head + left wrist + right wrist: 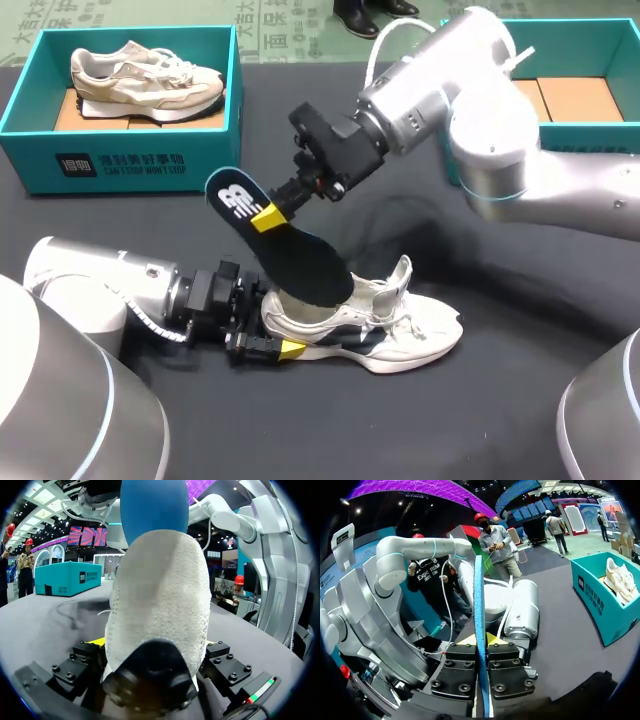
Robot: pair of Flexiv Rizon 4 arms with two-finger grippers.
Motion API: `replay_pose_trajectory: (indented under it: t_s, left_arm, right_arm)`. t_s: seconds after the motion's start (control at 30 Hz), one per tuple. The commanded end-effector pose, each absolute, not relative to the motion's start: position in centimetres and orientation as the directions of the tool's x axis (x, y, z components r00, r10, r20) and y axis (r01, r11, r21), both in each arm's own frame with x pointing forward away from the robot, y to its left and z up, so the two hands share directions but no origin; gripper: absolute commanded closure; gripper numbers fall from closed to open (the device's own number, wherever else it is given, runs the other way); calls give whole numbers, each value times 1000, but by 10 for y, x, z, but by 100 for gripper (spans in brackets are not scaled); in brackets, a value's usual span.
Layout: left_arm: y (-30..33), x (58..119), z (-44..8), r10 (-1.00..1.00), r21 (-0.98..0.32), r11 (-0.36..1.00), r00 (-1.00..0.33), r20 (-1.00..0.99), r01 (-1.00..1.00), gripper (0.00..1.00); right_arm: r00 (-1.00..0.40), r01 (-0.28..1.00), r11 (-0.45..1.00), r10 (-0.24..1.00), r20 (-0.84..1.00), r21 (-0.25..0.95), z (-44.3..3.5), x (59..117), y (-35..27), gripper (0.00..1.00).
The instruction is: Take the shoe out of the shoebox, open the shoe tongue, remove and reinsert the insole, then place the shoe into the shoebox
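Shoe (400, 325) set upright on the table (300, 430), heel clamped by left gripper (270, 322), dark insole (300, 255) pinched at its heel end by right gripper (265, 215), front end just above the shoe opening, teal shoebox (130, 150) well behind, second shoe (140, 75) inside

Bright, even overhead light falls on the dark table (480, 410), with soft shadows around the shoe (400, 335)

table (400, 430): dark | spare shoe (145, 78) (beige): on cardboard insert (72, 112)
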State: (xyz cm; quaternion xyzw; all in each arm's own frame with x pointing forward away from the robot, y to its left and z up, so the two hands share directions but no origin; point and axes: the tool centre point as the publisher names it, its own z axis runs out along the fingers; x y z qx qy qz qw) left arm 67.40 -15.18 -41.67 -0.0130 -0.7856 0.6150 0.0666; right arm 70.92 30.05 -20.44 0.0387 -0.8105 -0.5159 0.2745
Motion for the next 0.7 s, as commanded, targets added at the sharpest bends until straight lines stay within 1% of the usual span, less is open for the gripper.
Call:
replay_pose_trajectory:
  t_s: [0.03,0.37,0.43,0.47,0.53,0.57,0.6,0.67,0.7]
  left_arm:
    - [-152,674,-418,102,-968,245,-991,89,-62,100]
    - [-152,674,-418,102,-968,245,-991,89,-62,100]
    - [-152,674,-418,102,-968,245,-991,89,-62,100]
    - [-152,674,-418,102,-968,245,-991,89,-62,100]
    - [-152,674,-418,102,-968,245,-991,89,-62,100]
    - [-152,674,-418,102,-968,245,-991,89,-62,100]
    - [-152,674,-418,102,-968,245,-991,89,-62,100]
    - [-152,674,-418,102,-968,245,-991,89,-62,100]
    - [-152,674,-418,102,-968,245,-991,89,-62,100]
  right_arm:
    - [-881,204,413,-317,350,887,-186,698,274,100]
    - [-881,204,413,-317,350,887,-186,698,274,100]
    - [-887,176,378,-339,313,909,-165,706,278,100]
    - [-891,191,378,-321,322,906,-155,710,276,100]
    - [-873,255,322,-329,360,912,-138,715,273,100]
    - [-883,262,320,-301,360,911,-130,716,270,100]
    - [-875,294,280,-305,375,914,-122,717,266,100]
    - [-881,327,277,-257,397,903,-108,717,260,100]
    - [-864,365,267,-259,431,892,-102,717,257,100]
